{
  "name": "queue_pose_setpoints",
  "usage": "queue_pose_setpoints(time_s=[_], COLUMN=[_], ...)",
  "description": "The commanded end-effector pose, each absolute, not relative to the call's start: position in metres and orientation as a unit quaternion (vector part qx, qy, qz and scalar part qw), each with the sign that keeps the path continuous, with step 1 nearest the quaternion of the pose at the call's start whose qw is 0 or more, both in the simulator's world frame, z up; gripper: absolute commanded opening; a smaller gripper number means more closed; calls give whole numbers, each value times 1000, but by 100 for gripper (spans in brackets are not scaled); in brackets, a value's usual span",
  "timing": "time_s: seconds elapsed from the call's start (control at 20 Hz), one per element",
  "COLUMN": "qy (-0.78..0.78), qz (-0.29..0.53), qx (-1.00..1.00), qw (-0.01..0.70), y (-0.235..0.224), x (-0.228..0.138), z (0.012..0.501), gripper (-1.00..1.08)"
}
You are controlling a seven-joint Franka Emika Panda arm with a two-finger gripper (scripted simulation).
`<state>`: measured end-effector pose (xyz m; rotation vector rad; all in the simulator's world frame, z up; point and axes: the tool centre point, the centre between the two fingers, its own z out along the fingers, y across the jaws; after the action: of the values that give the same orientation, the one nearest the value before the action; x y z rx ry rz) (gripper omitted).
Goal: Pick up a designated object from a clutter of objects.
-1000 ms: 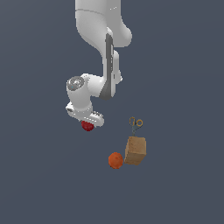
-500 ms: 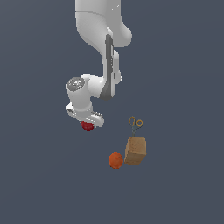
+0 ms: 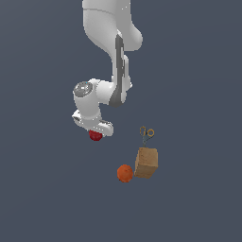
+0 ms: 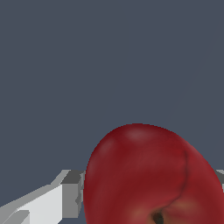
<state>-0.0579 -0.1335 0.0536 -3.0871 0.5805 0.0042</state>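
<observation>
Glossy white rounded arm [image 3: 106,28] with dark grey joint seams and a white blocky tool [image 3: 96,128].

Open worktop around the arm, clutter to one side

The tan cardboard box [image 3: 146,162], round orange fruit [image 3: 125,173] and yellow-handled scissors [image 3: 147,133] cluster toward the exterior view's right; the plain grey worktop [image 3: 42,189] elsewhere lies open.

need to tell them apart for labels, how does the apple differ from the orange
The apple is dark red; the orange is bright orange. The apple sits between the fingers of the gripper, partly hidden under the hand, while the orange lies free in full view. The apple is apart from the clutter; the orange is beside the box. Both are round and look similar in size.
</observation>
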Motion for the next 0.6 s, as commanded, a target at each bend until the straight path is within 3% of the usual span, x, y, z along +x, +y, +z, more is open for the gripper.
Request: queue_pose_setpoints(time_s=[0.0,0.55], qy=[184,185], qz=[0,0], qx=[-983,-983], qw=[0,-1], y=[-127,-67], x=[-55,-42], z=[62,131], gripper=[-100,-100])
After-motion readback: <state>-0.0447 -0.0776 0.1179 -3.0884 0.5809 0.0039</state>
